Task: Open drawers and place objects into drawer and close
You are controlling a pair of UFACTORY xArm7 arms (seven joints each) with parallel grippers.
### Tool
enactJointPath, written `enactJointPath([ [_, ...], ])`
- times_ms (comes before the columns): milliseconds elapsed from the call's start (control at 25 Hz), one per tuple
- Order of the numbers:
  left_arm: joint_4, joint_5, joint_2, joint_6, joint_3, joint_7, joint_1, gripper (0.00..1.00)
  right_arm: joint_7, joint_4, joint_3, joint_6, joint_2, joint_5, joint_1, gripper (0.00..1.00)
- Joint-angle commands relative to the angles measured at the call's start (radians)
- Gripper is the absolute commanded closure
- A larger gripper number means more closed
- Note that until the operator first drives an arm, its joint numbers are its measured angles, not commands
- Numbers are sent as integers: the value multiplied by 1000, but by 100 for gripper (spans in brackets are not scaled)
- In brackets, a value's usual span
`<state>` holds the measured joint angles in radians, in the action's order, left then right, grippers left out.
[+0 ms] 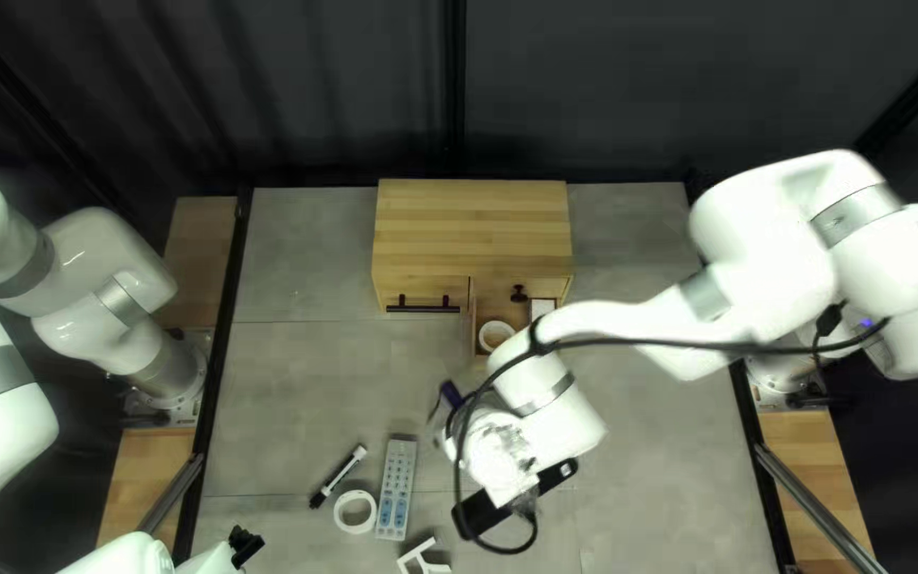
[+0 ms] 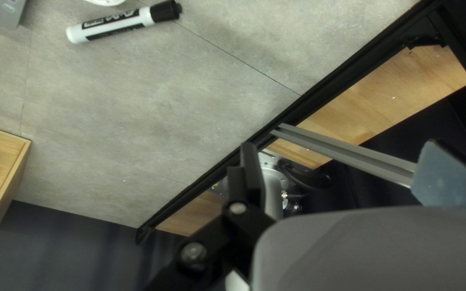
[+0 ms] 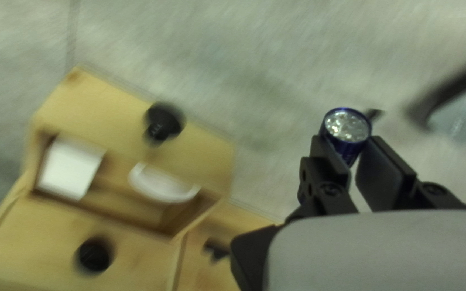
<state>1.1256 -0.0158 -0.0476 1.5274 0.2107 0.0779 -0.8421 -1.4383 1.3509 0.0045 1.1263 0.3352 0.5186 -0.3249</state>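
Starting on the left, I have my left gripper (image 1: 247,544) over the near edge, its fingers wide and nothing between them; I'd say it's parked there to leave the right arm a free lane. Just right of it lies the marker (image 1: 338,475), slanted on the table (image 1: 300,399), then the white ring (image 1: 355,511) on its flat side beside the remote (image 1: 396,489), whose long side runs near to far. A white bracket (image 1: 424,558) sits nearest me.

At the far side, the cabinet (image 1: 472,229) has its left drawer (image 1: 422,289) shut behind a bar handle (image 1: 424,308). On the right, the lower drawer (image 3: 128,121) is out, the upper one (image 3: 44,242) shut above it. Inside the open one I see a white roll (image 1: 496,335) and a white box (image 1: 542,308), apart, so there looks to be a little room left.

And here's my right gripper (image 3: 348,139), fingers narrow, pinching the blue cylinder (image 3: 346,126) from both sides, its shiny end poking past the pads. It's clear of the drawer, on the near side. That end grip should let me lower it in without the fingers knocking the drawer walls; catching the front is my worry.
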Motion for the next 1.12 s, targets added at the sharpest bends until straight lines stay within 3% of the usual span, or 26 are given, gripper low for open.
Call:
enactJointPath([
  [40, 0, 0, 0, 0, 0, 0, 0, 0, 35, -138, -20, 18, -134, 47, 6, 97],
  [280, 0, 0, 0, 0, 0, 0, 0, 0, 79, -266, -28, -24, -213, 62, 12, 96],
  [320, 0, 0, 0, 0, 0, 0, 0, 0, 82, -269, -27, -26, -214, 62, 10, 90],
  [360, 0, 0, 0, 0, 0, 0, 0, 0, 89, -266, -21, -27, -208, 56, 4, 57],
  [440, 0, 0, 0, 0, 0, 0, 0, 0, 106, -253, -9, -32, -189, 47, -8, 3],
  [480, 0, 0, 0, 0, 0, 0, 0, 0, 112, -250, -5, -36, -183, 44, -12, 0],
  [760, 0, 0, 0, 0, 0, 0, 0, 0, 99, -192, 30, -50, -114, 14, -41, 0],
  [1120, 0, 0, 0, 0, 0, 0, 0, 0, -58, -149, 44, -150, -16, -10, -6, 0],
])
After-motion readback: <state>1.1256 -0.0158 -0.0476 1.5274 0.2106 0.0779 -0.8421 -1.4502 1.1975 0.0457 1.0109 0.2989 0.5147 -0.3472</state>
